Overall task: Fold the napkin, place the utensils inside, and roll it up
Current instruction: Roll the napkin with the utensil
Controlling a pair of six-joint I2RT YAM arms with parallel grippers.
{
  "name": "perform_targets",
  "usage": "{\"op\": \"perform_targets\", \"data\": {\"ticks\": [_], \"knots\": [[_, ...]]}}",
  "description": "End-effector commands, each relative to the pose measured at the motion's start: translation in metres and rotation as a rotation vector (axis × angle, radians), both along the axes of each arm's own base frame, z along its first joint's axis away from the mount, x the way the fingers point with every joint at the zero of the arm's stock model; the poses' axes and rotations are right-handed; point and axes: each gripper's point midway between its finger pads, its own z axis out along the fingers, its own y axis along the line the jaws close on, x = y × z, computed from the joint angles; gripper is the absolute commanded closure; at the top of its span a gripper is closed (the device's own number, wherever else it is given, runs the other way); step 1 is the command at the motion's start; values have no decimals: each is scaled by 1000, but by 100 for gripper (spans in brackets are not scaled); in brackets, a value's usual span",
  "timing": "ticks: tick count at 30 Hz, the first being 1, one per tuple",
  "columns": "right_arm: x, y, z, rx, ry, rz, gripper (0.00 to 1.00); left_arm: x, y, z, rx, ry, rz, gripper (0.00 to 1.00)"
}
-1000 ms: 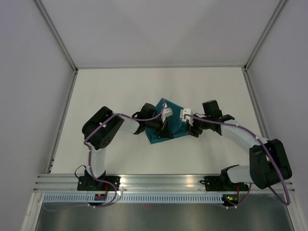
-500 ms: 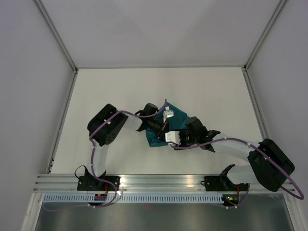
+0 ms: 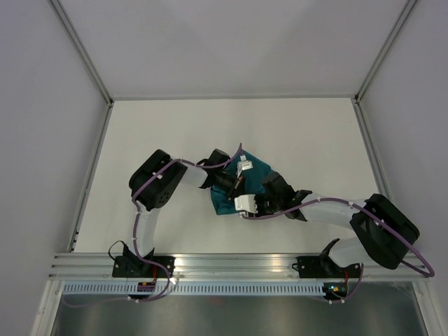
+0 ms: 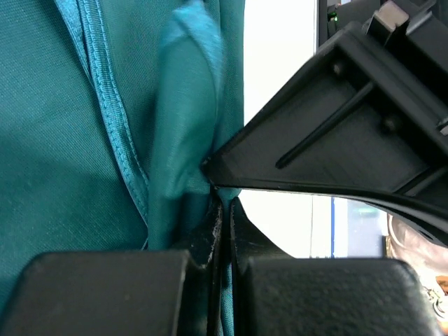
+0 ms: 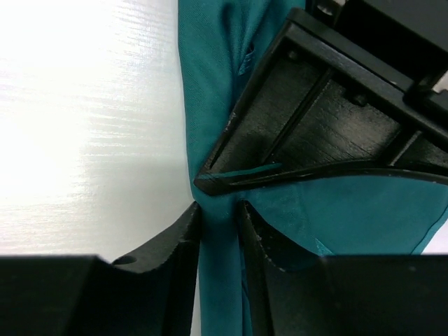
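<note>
Napkin (image 3: 257, 170) is bunched up on the bench (image 3: 175, 133) between my arms. Left tool (image 4: 220, 234) is pressed together on a thin fold, right tool (image 5: 218, 224) pinches the cloth edge right beside it, nearly touching. It's light, floppy stuff that'll sag and slip, so I'd say grab hems and corners. Can't spot the knife.
</note>
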Motion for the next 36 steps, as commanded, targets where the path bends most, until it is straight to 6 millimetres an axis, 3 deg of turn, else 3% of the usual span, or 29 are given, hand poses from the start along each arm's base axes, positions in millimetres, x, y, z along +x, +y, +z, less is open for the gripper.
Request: {"op": "perform_targets", "data": {"ticks": [1,4,8,11,13,21,25,30,35,36], "knots": [[-3,-5,-16,-74,34,6,71,-7,12,-35,124,35,26,98],[-9,-10,-24,-118,79,22,80,1,12,-33,141,-4,51,96],[-19,-16,-29,-177,164,33,88,20,11,-17,146,-83,102,80],[-28,-18,-32,-203,222,44,91,38,10,2,146,-158,152,73],[-33,-20,-34,-217,257,50,92,52,14,4,182,-189,208,67],[-42,-18,-33,-221,394,68,93,93,29,25,250,-285,416,66],[-43,-18,-30,-223,491,71,93,124,50,40,296,-329,604,64],[-43,-20,-29,-226,619,85,94,146,80,69,284,-392,789,63],[-40,-22,-24,-233,809,78,94,164,131,85,367,-491,1072,63],[-37,-23,-24,-229,832,63,94,170,148,101,381,-542,1163,62]]}}
